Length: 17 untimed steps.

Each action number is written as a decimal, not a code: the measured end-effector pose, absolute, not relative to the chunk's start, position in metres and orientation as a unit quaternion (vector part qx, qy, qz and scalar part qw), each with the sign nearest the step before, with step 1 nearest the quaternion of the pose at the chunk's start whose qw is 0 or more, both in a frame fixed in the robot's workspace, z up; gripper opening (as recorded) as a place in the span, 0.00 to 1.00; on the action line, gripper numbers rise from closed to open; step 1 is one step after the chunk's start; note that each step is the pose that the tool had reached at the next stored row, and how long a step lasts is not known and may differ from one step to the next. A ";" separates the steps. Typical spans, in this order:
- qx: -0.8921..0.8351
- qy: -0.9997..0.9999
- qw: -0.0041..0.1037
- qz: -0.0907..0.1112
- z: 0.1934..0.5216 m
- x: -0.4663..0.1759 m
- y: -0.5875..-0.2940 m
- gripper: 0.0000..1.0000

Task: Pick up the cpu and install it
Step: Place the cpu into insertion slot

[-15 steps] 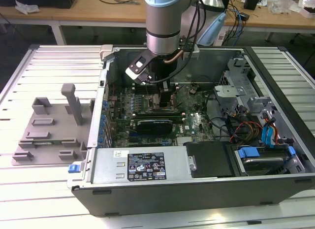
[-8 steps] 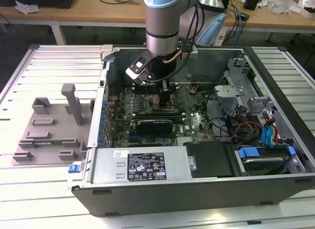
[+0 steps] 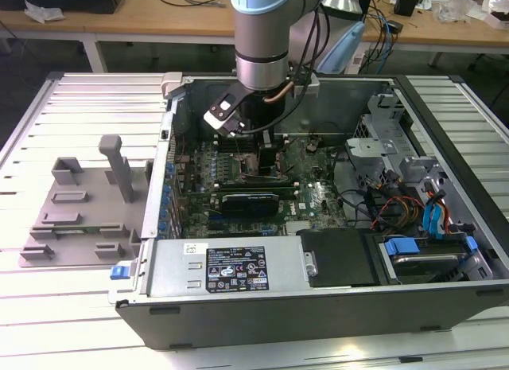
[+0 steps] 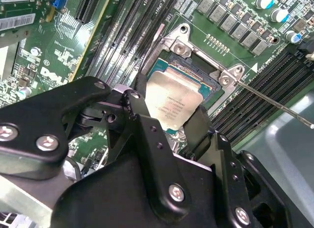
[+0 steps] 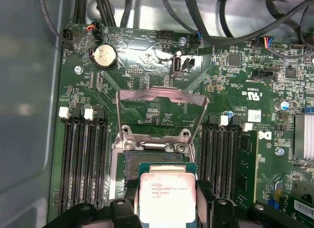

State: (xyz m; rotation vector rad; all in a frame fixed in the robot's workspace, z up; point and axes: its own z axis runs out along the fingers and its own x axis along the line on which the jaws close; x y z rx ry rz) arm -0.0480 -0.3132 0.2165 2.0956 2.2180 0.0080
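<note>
While the arm reaches down into the open computer case (image 3: 159, 266) in the exterior view, the gripper (image 3: 246, 135) hangs low over the motherboard (image 3: 314, 199), toward the case's far wall. Pick-up step: judged done. In the second wrist view the cpu (image 4: 174, 103) sits between the two black fingers (image 4: 142, 122), which are closed against its opposite edges, silver top facing the camera. Position: directly over the socket (image 4: 196, 73), with part of the socket's dark contact field showing beyond the chip's far edge. The first wrist view agrees: cpu (image 5: 166, 196) pinched in the claw, overlapping the near side of the socket (image 5: 147, 162), flanked by memory slots (image 5: 81, 159). Seating: not confirmed. The chip looks slightly tilted and probably a little above the contacts, though the fingers hide the near edge, so light contact cannot be ruled out. Load plate (image 5: 159, 94) stands raised and swung back from the socket; the thin retention lever (image 4: 274, 104) lies free, not latched. Status: cpu carried and brought to the socket; alignment roughly there; seating, release of the grip, plate and lever closure not yet done.
</note>
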 end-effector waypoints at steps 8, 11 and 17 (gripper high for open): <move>0.686 0.726 0.046 0.003 0.213 -0.047 -0.313 0.55; 0.686 0.726 0.046 0.003 0.209 -0.046 -0.312 0.55; 0.688 0.724 0.046 0.003 0.202 -0.046 -0.305 0.55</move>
